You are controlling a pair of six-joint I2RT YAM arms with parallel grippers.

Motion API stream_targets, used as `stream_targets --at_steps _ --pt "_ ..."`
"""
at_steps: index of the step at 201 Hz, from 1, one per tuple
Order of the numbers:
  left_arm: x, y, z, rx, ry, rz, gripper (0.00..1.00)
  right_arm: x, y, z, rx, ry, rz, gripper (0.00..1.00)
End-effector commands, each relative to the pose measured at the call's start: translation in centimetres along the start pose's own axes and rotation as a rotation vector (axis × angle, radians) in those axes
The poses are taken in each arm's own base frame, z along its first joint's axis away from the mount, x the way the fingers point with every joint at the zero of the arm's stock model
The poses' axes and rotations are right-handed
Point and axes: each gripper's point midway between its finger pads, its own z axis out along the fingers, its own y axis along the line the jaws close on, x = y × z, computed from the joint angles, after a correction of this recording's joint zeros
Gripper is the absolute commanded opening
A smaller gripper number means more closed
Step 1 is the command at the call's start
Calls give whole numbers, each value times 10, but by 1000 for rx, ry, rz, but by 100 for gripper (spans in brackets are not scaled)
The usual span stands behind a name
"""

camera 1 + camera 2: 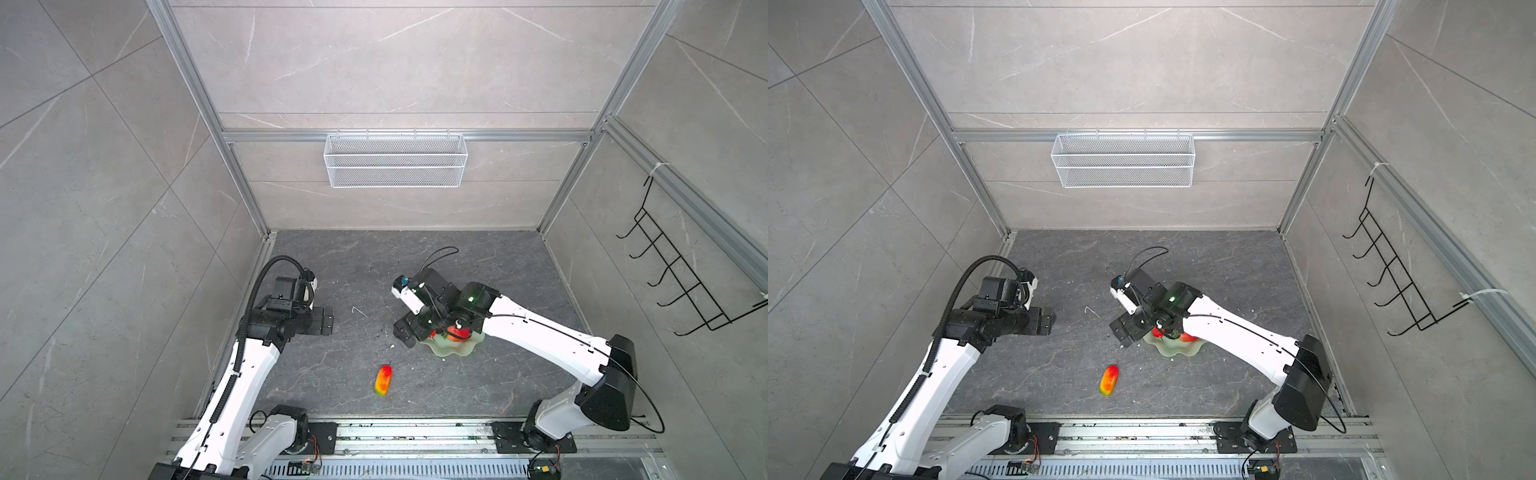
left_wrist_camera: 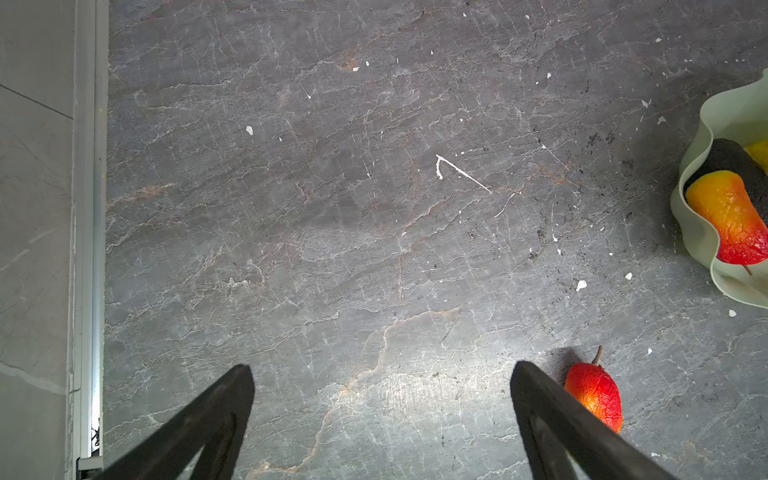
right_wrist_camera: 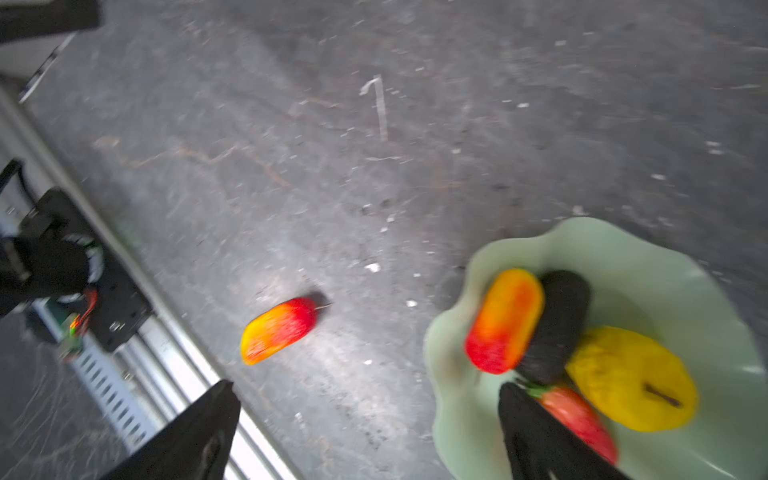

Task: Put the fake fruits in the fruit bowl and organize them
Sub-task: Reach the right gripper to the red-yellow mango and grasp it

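Dark grey veined stone counter (image 1: 457,257) floors a pale tiled booth, and on it sits the wide, glossy mint-green bowl with a wavy rim (image 1: 453,353). In the right wrist view we count four glossy fruit models inside it: an elongated red-orange one (image 3: 505,320), a blackish oval (image 3: 559,324), a bumpy yellow one with a stem (image 3: 631,378) and a red-pink one (image 3: 577,415). The second elongated red-to-green fruit (image 1: 384,380) lies alone on the counter, at about 7 o'clock from the bowl, with its stem toward 12 o'clock.

Our right gripper (image 1: 405,334) hangs over the bowl's 9 o'clock rim, its fingers (image 3: 199,432) spread wide with nothing between them. Our left gripper (image 2: 382,368) hovers well off at 9 o'clock, fingers likewise apart and empty.

We judge the step in hand to be fetching that last fruit. We should come straight down over its middle, close across the short axis from 9 and 3 o'clock, stay off the stem, and squeeze gently, since the skin looks slick. Then we lift clear of the wavy rim and lower onto bare bowl floor before letting go, so nothing gets knocked out.
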Motion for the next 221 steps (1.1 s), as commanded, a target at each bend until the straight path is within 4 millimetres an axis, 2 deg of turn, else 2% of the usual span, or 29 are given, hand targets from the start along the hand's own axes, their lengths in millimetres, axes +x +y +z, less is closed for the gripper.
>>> stream_targets --at_steps 1,33,71,110,142,162,221 --pt "-5 -1 -7 4 -18 -8 100 22 27 28 -67 84 -11 99" --pt "-3 1 -10 -4 -21 -7 100 36 48 59 -57 153 4 99" --pt "-2 1 -13 -8 -23 -8 100 61 60 90 -21 260 81 99" --pt "-3 0 -12 -1 -22 -7 100 84 64 105 -11 367 148 99" --pt "-6 -1 -11 6 -20 -5 100 95 72 115 -51 432 158 99" --pt "-6 -1 -12 7 -23 -5 100 99 74 122 -60 457 157 99" --pt "0 2 -14 -10 -22 -7 100 83 85 141 -104 431 150 99"
